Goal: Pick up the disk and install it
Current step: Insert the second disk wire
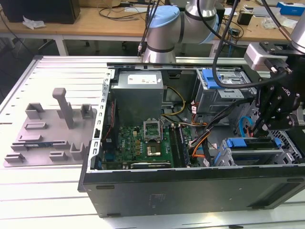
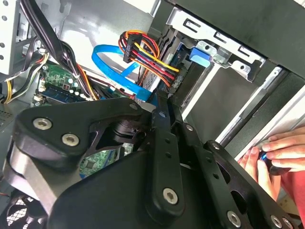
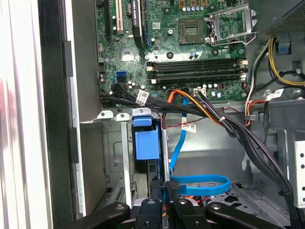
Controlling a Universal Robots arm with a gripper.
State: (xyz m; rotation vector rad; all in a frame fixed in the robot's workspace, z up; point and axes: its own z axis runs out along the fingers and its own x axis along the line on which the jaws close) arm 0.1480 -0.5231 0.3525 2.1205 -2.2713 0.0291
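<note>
Several cables (image 3: 224, 119) around the disk (image 1: 252, 143) (a hand (image 2: 279, 152) nearby).

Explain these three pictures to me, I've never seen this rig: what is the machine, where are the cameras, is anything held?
The machine is one robot arm ending in a black pincer. The exterior view looks from off the arm at an open computer case lying on a slotted metal table. A grey tray with upright posts sits on that view's left. Both wrist views ride on the arm and look past the pincer at the motherboard and cables. The pincer hangs over the drive cage, just above a blue-railed disk. Whether it grips anything I cannot tell. A person's hand is beside the case wall.
</note>
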